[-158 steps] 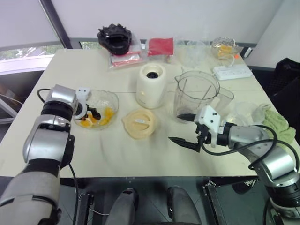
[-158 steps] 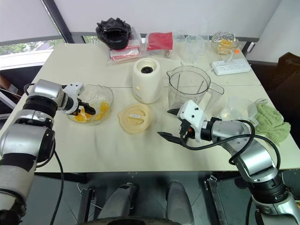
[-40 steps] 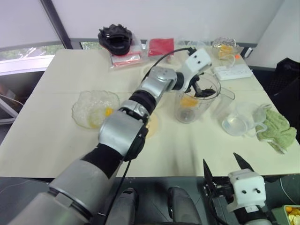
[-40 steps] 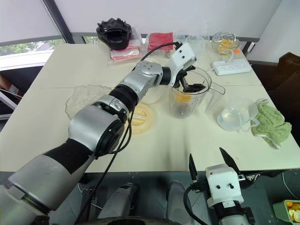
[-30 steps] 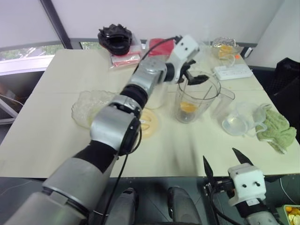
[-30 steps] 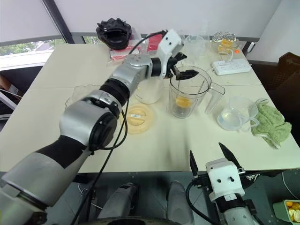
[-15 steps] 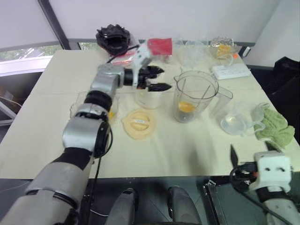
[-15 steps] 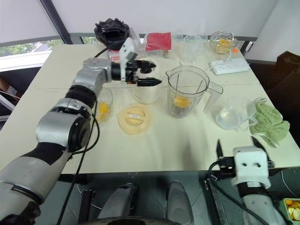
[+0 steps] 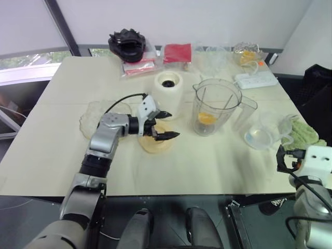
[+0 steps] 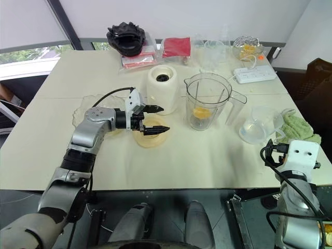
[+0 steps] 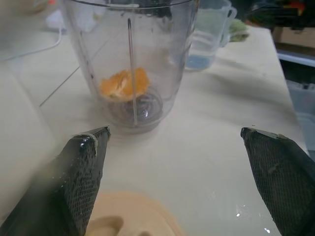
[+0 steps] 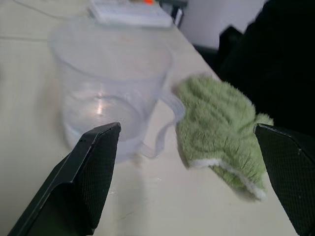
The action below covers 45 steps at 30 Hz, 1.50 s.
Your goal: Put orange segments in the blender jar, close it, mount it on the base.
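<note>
Left pincer hovers low over the tabletop, fingers spread wide and empty, directly above the pale-yellow round lid, whose edge shows between the fingers in the left wrist view. The blender jar stands upright on the tabletop ahead of this pincer's tips, toward the robot's right, apart from it with bare tabletop between; the left wrist view looks straight at the jar. Orange segments lie at the jar's bottom, over the dark blade hub; the jar is uncovered. The base stands just beside the jar on its left side, behind the left pincer, dark socket facing up, not carrying the jar. A shallow clear glass bowl sits on the far side of the left arm from the jar; its contents cannot be made out. Right pincer is at the tabletop's right edge, well apart from the jar, fingers wide and empty; in its wrist view it faces a clear plastic cup and a green cloth, which lie beside each other. A white power strip lies behind the jar near the far edge.
</note>
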Motion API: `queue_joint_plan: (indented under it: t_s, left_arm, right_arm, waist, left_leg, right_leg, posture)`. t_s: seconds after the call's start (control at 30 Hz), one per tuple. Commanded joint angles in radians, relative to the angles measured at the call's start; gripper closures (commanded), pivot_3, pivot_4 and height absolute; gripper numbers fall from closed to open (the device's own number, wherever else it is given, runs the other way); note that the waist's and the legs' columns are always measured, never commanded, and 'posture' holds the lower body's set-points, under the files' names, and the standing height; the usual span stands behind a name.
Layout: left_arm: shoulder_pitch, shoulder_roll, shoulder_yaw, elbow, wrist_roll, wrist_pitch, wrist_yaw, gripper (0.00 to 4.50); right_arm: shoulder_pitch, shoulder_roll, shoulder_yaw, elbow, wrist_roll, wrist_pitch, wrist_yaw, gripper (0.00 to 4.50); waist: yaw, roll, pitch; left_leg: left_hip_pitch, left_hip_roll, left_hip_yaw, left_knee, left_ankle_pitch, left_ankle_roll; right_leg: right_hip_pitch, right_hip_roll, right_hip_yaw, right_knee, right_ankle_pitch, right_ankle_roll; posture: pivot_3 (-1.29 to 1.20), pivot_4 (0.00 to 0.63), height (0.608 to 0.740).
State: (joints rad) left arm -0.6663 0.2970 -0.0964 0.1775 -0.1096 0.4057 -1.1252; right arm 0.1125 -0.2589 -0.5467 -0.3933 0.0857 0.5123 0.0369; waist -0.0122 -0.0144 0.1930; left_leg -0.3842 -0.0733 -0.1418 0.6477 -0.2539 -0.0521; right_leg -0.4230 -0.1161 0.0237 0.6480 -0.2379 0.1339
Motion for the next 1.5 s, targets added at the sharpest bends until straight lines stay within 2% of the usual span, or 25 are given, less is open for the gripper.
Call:
queue_joint_plan:
  t_s: [0.03, 0.6, 1.43, 1.5]
  left_arm:
    - [0.006, 0.015, -0.008, -0.060, -0.026, 0.008, 0.035, 0.06]
    - [-0.003, 0.060, -0.037, -0.068, -0.059, 0.009, 0.094, 0.06]
    - [-0.007, 0.083, -0.050, -0.070, -0.066, -0.017, 0.131, 0.06]
    - [-0.007, 0.084, -0.050, -0.072, -0.063, -0.019, 0.138, 0.00]
  right_arm:
    - [-0.063, 0.004, -0.039, 0.076, 0.019, -0.046, -0.051, 0.00]
    - [-0.184, -0.016, -0.038, 0.289, 0.071, -0.145, -0.119, 0.00]
    - [-0.378, -0.096, 0.010, 0.613, 0.045, -0.282, -0.182, 0.00]
    - [-0.382, -0.098, 0.015, 0.624, 0.046, -0.293, -0.180, 0.55]
  waist:
    - [-0.001, 0.001, 0.000]
    - [-0.006, 0.001, -0.001]
    - [-0.011, 0.001, -0.001]
    - [-0.012, 0.002, -0.001]
  left_leg:
    - [0.000, 0.000, 0.000, 0.000, 0.000, 0.000]
    - [0.001, 0.000, 0.001, -0.001, 0.000, 0.000]
    - [0.001, 0.000, 0.002, -0.001, 0.000, 0.000]
    - [0.001, 0.000, 0.002, -0.001, 0.000, 0.000]
  right_leg:
    - [0.000, 0.000, 0.000, 0.000, 0.000, 0.000]
    - [0.000, 0.000, 0.001, 0.000, 0.000, 0.000]
    - [0.000, 0.000, 0.001, -0.001, 0.000, 0.000]
    - [0.000, 0.000, 0.001, -0.001, 0.000, 0.000]
  posture:
    - [0.00, 0.150, 0.740]
    - [0.00, 0.150, 0.740]
    - [0.00, 0.150, 0.740]
    - [0.00, 0.150, 0.740]
